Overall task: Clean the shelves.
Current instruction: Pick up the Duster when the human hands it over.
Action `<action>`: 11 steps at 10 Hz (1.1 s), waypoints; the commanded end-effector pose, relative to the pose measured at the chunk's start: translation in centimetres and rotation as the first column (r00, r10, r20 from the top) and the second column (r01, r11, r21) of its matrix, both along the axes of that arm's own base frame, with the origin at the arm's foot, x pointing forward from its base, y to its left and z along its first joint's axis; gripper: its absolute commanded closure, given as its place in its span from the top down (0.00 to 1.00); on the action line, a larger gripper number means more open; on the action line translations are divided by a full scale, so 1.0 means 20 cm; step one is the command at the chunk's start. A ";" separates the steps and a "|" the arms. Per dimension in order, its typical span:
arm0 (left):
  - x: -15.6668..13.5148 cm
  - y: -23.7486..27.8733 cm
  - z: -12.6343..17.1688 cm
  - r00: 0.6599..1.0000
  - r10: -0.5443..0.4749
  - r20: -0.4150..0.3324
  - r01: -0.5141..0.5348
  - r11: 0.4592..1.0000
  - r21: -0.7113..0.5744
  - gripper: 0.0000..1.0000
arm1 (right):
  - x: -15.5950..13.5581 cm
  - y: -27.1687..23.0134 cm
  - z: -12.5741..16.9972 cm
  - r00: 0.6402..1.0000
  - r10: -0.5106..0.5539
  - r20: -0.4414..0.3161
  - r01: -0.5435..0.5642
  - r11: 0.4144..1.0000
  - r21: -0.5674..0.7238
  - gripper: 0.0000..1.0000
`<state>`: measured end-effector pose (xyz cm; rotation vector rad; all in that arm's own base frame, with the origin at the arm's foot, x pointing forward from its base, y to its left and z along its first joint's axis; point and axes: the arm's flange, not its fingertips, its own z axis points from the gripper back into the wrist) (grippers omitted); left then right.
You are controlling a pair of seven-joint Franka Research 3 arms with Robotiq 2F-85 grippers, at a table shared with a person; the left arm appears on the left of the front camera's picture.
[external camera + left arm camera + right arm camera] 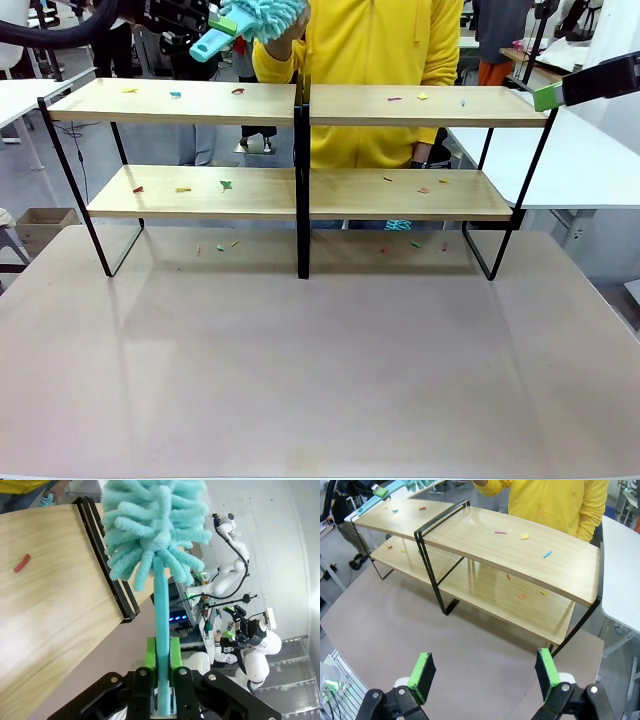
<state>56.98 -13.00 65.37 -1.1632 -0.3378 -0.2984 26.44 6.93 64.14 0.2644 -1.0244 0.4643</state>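
Beige tabletop [320,380] carries the shelves [200,192] across its twelve o'clock half, scraps [226,185] dotting both tiers. Left gripper [162,652] clamps the duster [155,525] by its handle above the top board (beside the centre posts [112,580]); a hasty sweep may snag them. Right gripper [485,672] gapes empty at two o'clock.

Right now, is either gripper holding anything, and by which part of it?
The left gripper holds the turquoise duster by its flat handle, below the fluffy head. The right gripper is open and holds nothing.
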 end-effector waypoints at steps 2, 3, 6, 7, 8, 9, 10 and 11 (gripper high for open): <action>-0.07 0.02 0.00 0.997 -0.074 0.036 0.074 0.997 0.003 0.00 | 0.00 -0.01 0.00 1.000 0.000 -0.001 0.000 1.000 0.006 1.00; -0.16 0.12 0.06 0.993 -0.093 0.076 0.092 0.996 0.016 0.00 | 0.00 -0.01 0.00 1.000 0.000 -0.001 0.000 1.000 0.006 1.00; -0.65 0.81 0.23 0.969 -0.023 0.246 -0.017 0.987 0.158 0.00 | 0.00 -0.01 0.00 1.000 0.000 -0.001 0.000 1.000 0.006 1.00; -0.84 1.05 0.22 0.967 0.016 0.255 -0.069 0.978 0.198 0.00 | 0.00 -0.01 0.00 1.000 0.000 -0.001 0.000 1.000 0.006 1.00; -1.01 1.29 0.16 0.968 0.024 0.249 -0.077 0.976 0.203 0.00 | 0.00 -0.01 0.00 1.000 0.000 -0.001 0.000 1.000 0.006 1.00; -1.18 1.53 0.09 0.962 0.081 0.261 -0.133 0.973 0.189 0.00 | 0.00 -0.01 0.00 1.000 0.000 -0.001 0.000 1.000 0.006 1.00; -1.35 1.68 0.02 0.959 0.076 0.272 -0.122 0.980 0.156 0.00 | 0.00 -0.01 0.00 1.000 0.000 -0.001 0.000 1.000 0.006 1.00; -1.51 1.81 -0.07 0.952 0.196 0.236 -0.242 0.952 0.185 0.00 | 0.00 -0.01 0.00 1.000 0.000 -0.001 0.000 1.000 0.006 1.00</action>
